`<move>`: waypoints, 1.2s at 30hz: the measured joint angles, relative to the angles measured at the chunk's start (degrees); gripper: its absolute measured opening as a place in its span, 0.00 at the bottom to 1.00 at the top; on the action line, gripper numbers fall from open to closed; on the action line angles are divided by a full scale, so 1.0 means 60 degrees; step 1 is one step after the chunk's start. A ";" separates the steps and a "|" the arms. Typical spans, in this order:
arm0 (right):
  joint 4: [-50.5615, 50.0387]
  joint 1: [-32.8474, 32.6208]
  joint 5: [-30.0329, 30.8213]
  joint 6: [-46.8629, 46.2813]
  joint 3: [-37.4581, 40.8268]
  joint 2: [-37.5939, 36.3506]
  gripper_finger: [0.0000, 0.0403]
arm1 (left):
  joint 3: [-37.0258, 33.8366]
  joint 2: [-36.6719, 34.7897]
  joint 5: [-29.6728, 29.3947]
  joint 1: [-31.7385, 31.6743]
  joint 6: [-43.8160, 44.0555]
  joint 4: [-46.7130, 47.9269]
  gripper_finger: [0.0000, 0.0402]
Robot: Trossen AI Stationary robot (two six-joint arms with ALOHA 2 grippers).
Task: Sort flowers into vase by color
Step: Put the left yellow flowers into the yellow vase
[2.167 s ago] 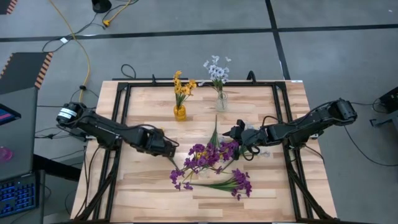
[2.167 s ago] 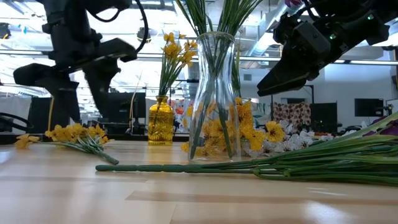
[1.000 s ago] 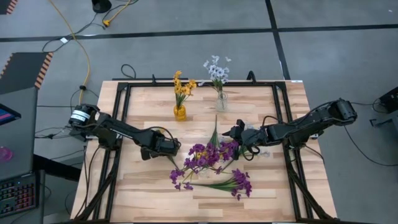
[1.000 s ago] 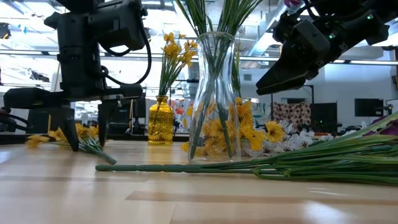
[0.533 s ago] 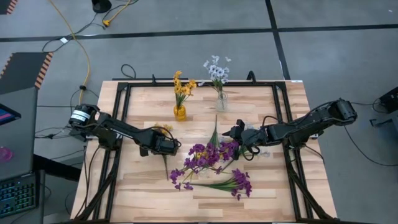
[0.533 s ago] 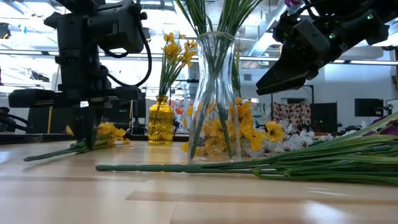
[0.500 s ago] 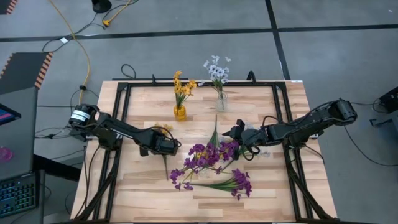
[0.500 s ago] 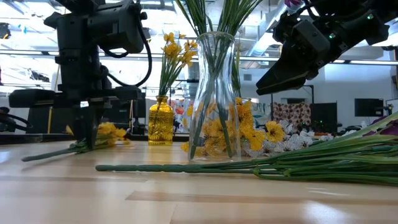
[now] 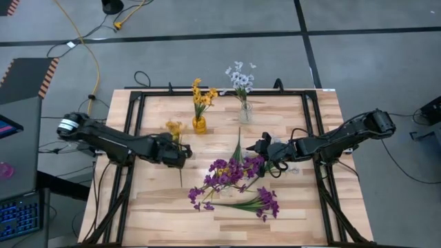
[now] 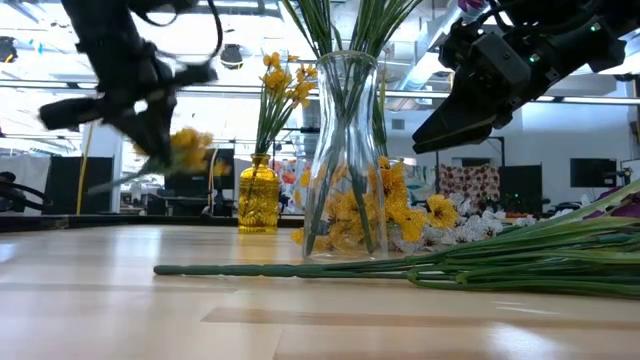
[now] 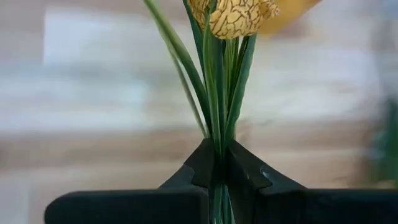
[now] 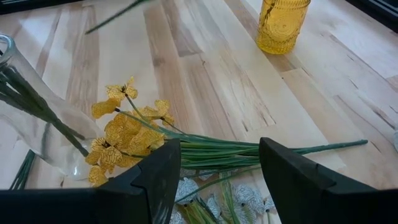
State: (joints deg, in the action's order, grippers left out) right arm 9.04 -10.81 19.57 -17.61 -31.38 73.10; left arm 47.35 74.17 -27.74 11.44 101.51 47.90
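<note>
My left gripper (image 9: 182, 156) is shut on a yellow sprig (image 9: 173, 128) of the flowers, in the air left of the yellow vase (image 9: 199, 125), which holds yellow flowers. The clear vase (image 9: 245, 112) at the far side holds white-blue flowers (image 9: 240, 78). Purple flowers (image 9: 233, 172) fill a clear vase (image 10: 345, 160) mid-table, and another purple bunch (image 9: 264, 202) lies flat nearer the front. My right gripper (image 9: 263, 147) hovers open right of them, above a yellow sprig (image 12: 127, 134) and white sprigs lying on the table. My left gripper pinches the yellow sprig's green stems (image 11: 219, 134) between its two fingers, a short way below the blossoms (image 11: 233, 15). The fingers come from the table's left and lie across the stems. The sprig is lifted clear and tilted, blossoms (image 10: 186, 150) higher than the stem end.
A black frame (image 9: 138, 96) runs around the tabletop. Long green stems (image 10: 420, 268) lie across the table near the low camera. Bare wood shows at the near left (image 9: 151, 210) and far right (image 9: 289, 114).
My left gripper has shut on the yellow sprig's stems where it lay on the table, turning it about. It then lifted the sprig clear and carried it up and slightly toward the far-left. The right arm has kept still.
</note>
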 joint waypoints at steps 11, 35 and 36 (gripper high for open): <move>0.0000 0.0001 -0.0001 0.0000 0.0000 0.0000 0.61 | 0.0000 -0.2504 -0.4031 0.0003 -0.3472 -0.0261 0.03; 0.0087 0.0011 0.0000 -0.0003 0.0000 0.0000 0.61 | 0.0000 -0.2900 -0.5016 -0.2099 -1.2677 -0.5836 0.03; 0.0087 0.0011 0.0000 0.0000 0.0000 0.0000 0.61 | 0.0000 -0.2900 -0.4548 -0.2380 -1.3309 -0.6408 0.03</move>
State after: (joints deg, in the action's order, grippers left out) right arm 9.56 -10.74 19.57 -17.61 -31.38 73.10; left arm 47.35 56.77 -55.03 -2.84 21.65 9.45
